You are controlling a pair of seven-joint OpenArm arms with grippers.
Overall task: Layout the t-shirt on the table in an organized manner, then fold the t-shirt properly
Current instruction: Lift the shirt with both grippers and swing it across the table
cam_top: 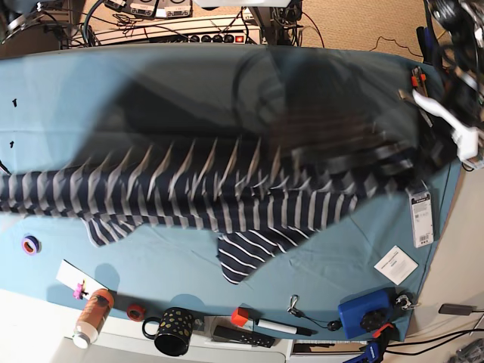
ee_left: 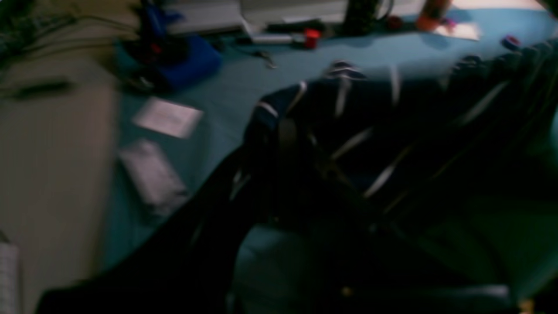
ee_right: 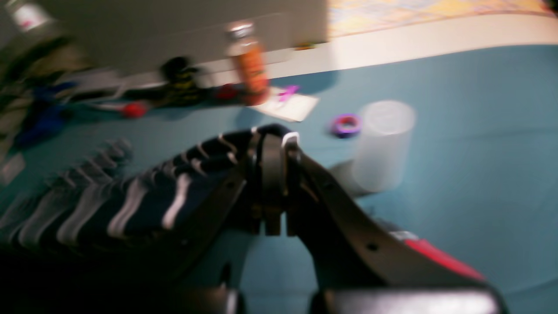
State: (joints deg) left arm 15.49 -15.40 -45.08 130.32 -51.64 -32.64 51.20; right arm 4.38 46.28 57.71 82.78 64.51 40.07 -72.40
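The navy t-shirt with white stripes hangs stretched and motion-blurred across the teal table, with a sleeve drooping onto the cloth near the front. In the right wrist view my right gripper is shut on a bunched edge of the t-shirt. That end runs off the left edge of the base view. My left gripper looks dark and blurred, shut on the t-shirt. In the base view it holds the shirt's right end.
A translucent white cup and a purple tape roll sit beside my right gripper. Along the front edge stand an orange bottle, a dotted black mug, a marker and a blue box. Paper cards lie at the right.
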